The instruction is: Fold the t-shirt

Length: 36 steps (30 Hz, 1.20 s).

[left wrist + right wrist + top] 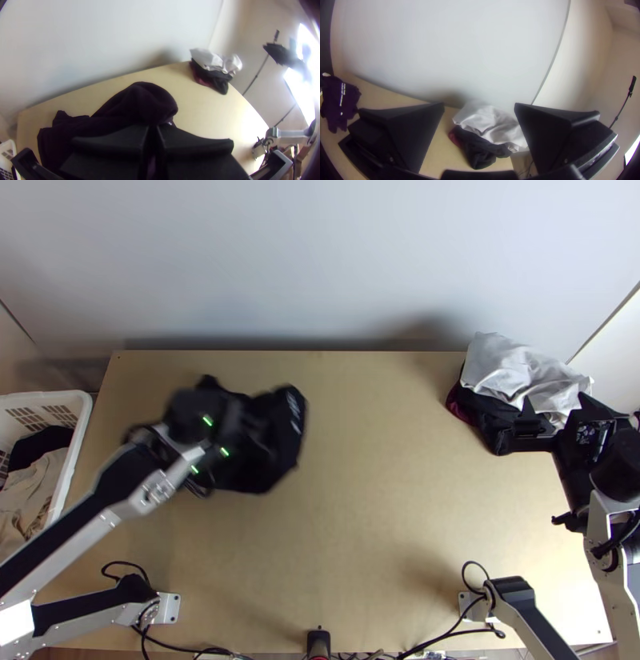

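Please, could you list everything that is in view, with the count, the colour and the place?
Shirt: one, dark, table's left part
Grey cloth: one, grey, far right corner
Black cloth: count unclear, black, under grey cloth
Red cloth: count unclear, dark red, same pile
Basket: one, white, left of table
Clothes: count unclear, dark and beige, in basket
Table: one, light wood, centre
Wall: one, pale, behind table
Cables: several, black, near edge
Arms: two, silver and black, near corners
Left gripper: one, black, at shirt
Right gripper: one, black, by pile
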Motion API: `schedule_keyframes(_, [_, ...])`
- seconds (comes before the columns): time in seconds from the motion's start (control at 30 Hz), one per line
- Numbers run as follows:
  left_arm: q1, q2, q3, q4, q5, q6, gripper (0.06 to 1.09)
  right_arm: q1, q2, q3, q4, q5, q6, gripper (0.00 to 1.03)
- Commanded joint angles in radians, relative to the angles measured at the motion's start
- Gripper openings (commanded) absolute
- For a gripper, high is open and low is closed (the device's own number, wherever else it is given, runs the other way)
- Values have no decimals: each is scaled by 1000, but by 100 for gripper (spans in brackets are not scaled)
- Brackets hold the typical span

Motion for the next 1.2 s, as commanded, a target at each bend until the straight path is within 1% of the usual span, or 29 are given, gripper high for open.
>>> schedule_keyframes(0.0, [-326, 17, -151, 115, -33, 43, 10, -21, -6, -36, 0, 0, 34, 98])
schedule_keyframes(0.1, [-413, 38, -187, 211, -34, 66, 10, -35, -26, -79, 0, 0, 51, 98])
schedule_keyframes(0.3, [-501, 147, -187, 387, -28, 95, 10, -57, -89, -189, 3, -1, 82, 98])
schedule_keyframes(0.47, [-536, 276, -92, 520, -25, 98, 10, -57, -143, -271, 11, 0, 108, 98])
schedule_keyframes(0.6, [-531, 380, 23, 655, -31, 61, 10, -63, -169, -311, 17, 0, 120, 98])
schedule_keyframes(0.67, [-528, 443, 104, 685, -53, 43, 10, -72, -173, -321, 18, 0, 123, 98])
schedule_keyframes(0.73, [-517, 509, 178, 726, -97, 27, 10, -80, -178, -334, 23, -1, 126, 98])
schedule_keyframes(0.8, [-496, 577, 248, 741, -105, -14, 10, -80, -183, -343, 26, -1, 128, 98])
schedule_keyframes(0.9, [-482, 672, 310, 746, -107, -25, 10, -83, -184, -355, 31, -1, 129, 98])
schedule_keyframes(1.03, [-455, 781, 310, 789, -107, 12, 10, -83, -184, -375, 44, -1, 129, 98])
schedule_keyframes(1.13, [-427, 844, 303, 786, -107, 58, 10, -78, -187, -383, 44, -1, 128, 98])
schedule_keyframes(1.17, [-413, 860, 300, 773, -107, 69, 19, -72, -189, -386, 47, -1, 125, 98])
